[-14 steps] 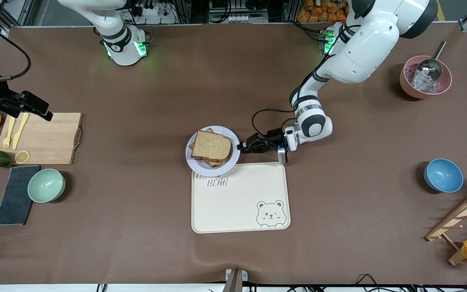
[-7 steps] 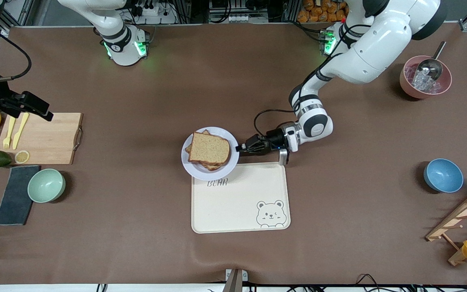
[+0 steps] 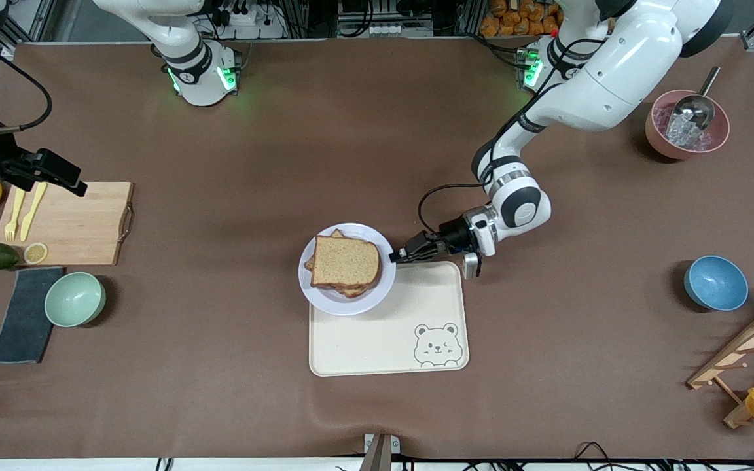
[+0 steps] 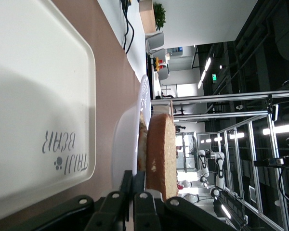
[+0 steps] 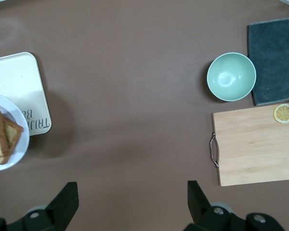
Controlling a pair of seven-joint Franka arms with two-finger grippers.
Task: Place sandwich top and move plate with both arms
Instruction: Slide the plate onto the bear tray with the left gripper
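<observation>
Askew atop the stacked sandwich lay the tan wholemeal bread slice [image 3: 345, 261], on the small round pale plate [image 3: 347, 302] overlapping the cream bear tray [image 3: 387, 327]. The left gripper [image 3: 398, 256] pinched the plate's rim; the right gripper [image 5: 130, 204] hung spread wide above bare table beside the wooden cutting board [image 3: 76, 224], waiting.

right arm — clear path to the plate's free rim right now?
Probably yes. The right gripper hangs open above bare table toward its own end; nothing stands between it and the plate. The left gripper holds the rim on its own side.
</observation>
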